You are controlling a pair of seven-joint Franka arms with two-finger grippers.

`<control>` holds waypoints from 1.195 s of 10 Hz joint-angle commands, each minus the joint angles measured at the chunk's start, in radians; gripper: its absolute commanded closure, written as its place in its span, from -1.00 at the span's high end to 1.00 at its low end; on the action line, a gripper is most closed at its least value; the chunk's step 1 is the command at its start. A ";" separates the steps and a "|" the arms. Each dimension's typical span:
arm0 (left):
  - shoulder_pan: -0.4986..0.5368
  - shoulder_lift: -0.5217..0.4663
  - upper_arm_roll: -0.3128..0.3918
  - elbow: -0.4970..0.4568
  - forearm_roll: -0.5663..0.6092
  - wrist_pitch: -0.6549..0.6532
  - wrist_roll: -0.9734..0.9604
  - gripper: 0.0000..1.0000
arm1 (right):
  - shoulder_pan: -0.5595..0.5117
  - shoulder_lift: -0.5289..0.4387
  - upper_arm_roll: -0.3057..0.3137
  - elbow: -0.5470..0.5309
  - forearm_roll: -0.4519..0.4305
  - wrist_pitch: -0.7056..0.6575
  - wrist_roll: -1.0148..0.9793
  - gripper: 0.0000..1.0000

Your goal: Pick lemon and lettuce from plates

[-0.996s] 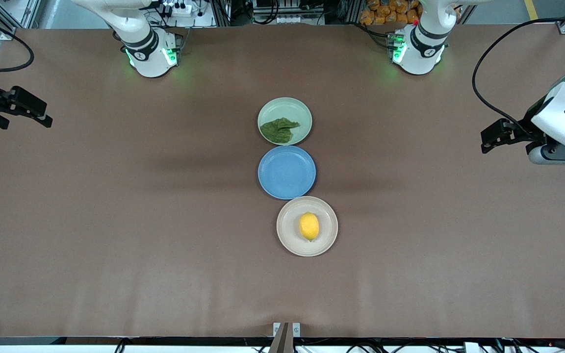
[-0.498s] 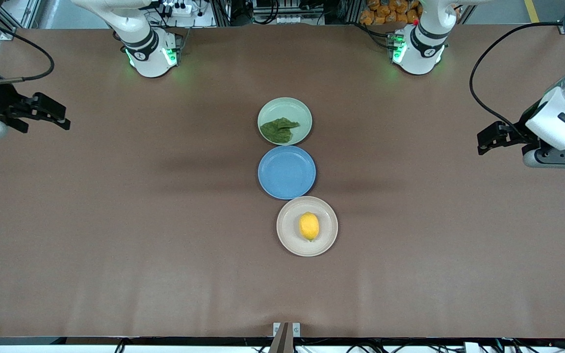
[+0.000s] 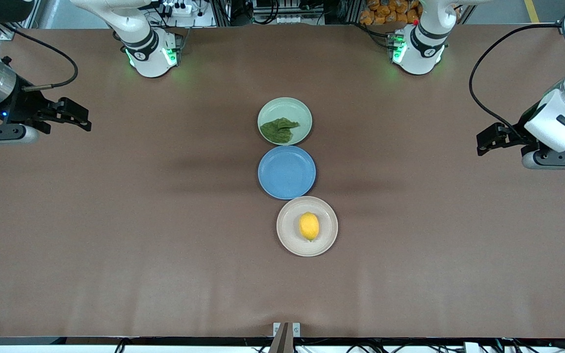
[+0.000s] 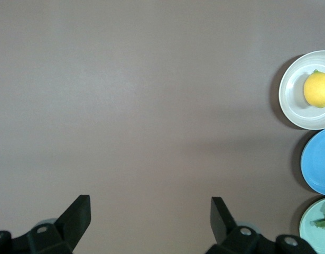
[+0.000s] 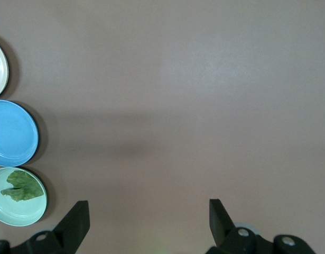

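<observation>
Lemon (image 3: pixel 309 226): on the cream plate (image 3: pixel 286 240), nearest the front camera.
Lettuce (image 3: pixel 277 130): on the green plate (image 3: pixel 295 109).
Left end effector (image 3: pixel 487 138): spread wide, empty, over bare surface (image 3: pixel 115 235).
Right end effector (image 3: pixel 77 116): likewise released, empty.

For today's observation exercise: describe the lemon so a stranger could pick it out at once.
Three plates run in a line down the middle of the brown table. The beige plate lies nearest the front camera, beside the blue plate. On it sits the lemon, the only yellow, oval thing there.
</observation>
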 commanded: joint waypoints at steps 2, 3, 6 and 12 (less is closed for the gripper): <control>0.001 0.001 0.001 0.014 -0.016 -0.013 0.018 1.00 | -0.001 -0.002 0.006 -0.004 0.001 0.005 0.042 1.00; 0.001 0.001 0.001 0.014 -0.016 -0.013 0.018 1.00 | -0.001 -0.001 0.018 -0.004 0.001 0.006 0.054 1.00; 0.001 0.001 0.001 0.013 -0.016 -0.013 0.018 1.00 | 0.021 0.014 0.020 -0.004 0.001 0.006 0.107 1.00; 0.003 0.001 0.001 0.011 -0.016 -0.013 0.016 1.00 | 0.223 0.120 0.020 -0.004 -0.002 0.058 0.388 1.00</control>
